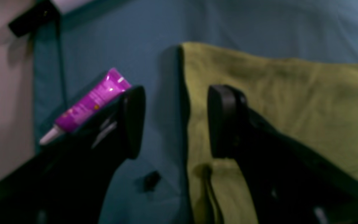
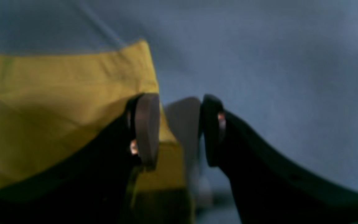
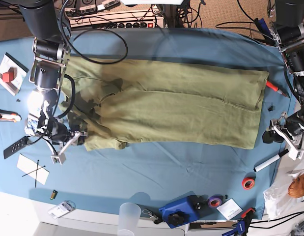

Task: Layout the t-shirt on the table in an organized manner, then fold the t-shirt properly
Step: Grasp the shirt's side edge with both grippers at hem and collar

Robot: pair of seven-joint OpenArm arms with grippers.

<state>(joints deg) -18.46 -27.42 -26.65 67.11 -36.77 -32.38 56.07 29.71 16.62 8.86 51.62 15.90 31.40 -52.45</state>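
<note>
Both pincers, left gripper (image 1: 176,121) and right gripper (image 2: 179,130), gape empty; we judge the t-shirt (image 3: 181,105) limp, best pinched at corners.

t-shirt (image 3: 176,105): 1 | table (image 3: 156,167): 1 | tape rolls (image 3: 248,183): 2

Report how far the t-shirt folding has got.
Done: the t-shirt lies along the table, folded lengthwise into a long band. In hand: both grippers open and empty, the right gripper at the collar end, the left gripper beside the hem end. Left: the crosswise folds.
</note>
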